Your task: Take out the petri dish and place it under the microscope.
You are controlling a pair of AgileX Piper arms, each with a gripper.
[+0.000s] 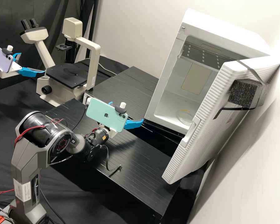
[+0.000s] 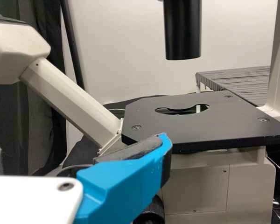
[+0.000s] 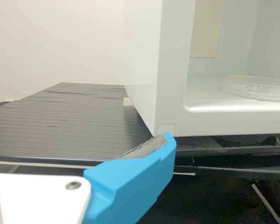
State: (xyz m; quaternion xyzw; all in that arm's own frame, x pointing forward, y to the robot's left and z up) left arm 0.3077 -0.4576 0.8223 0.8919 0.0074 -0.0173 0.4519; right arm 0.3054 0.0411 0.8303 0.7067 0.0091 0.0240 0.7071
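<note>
The petri dish (image 1: 185, 116) lies flat on the floor of the open white chamber; the right wrist view shows the clear dish (image 3: 260, 87) just inside the doorway. My right gripper (image 1: 127, 112) stands open outside the chamber's near left corner, apart from the dish. In the right wrist view, a blue finger of my right gripper (image 3: 165, 145) is below that corner. My left gripper (image 1: 32, 63) is open beside the microscope (image 1: 93, 56), left of its black stage. The left wrist view shows my left gripper (image 2: 162, 148) in front of the stage (image 2: 210, 126), beneath the black tube.
The chamber's door (image 1: 199, 124) stands wide open on the right, with a black foam block (image 1: 244, 93) strapped to it. A black slatted bench (image 1: 137, 168) runs between microscope and chamber. A loose cable hangs over the bench by the right arm.
</note>
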